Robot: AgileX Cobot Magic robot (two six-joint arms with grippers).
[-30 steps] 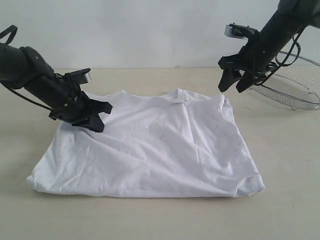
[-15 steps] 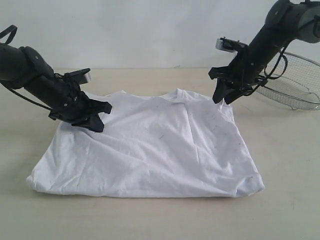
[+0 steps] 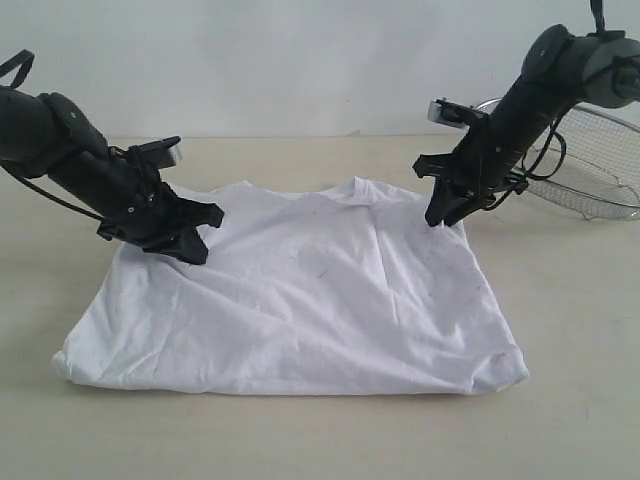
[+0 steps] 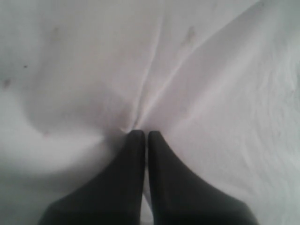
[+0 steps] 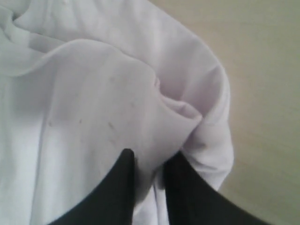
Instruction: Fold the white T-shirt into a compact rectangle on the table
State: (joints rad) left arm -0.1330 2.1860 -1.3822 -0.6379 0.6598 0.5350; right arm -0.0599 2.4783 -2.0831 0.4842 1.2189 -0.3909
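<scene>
The white T-shirt [image 3: 310, 290] lies spread on the table [image 3: 570, 400], collar toward the far side; its red lettering and neck tag are hidden. My left gripper [image 3: 195, 250] rests on the shirt's far left shoulder, with its jaws pressed together on a pinch of cloth [image 4: 136, 119]. My right gripper [image 3: 445, 218] is down at the far right shoulder corner. In the right wrist view one of its fingers [image 5: 124, 164] lies on top of the fold and the other is tucked under it, with bunched cloth [image 5: 154, 136] filling the narrow gap.
A round silver wire-mesh basket [image 3: 590, 170] sits at the far right, just behind my right arm. Bare tabletop surrounds the shirt on the near side and to both sides. A light grey wall [image 3: 300, 60] closes the back.
My right gripper has come down and to the left from above the basket side onto the shirt's right shoulder corner, its jaws narrowing around the fold. The left arm and the shirt have stayed still.
</scene>
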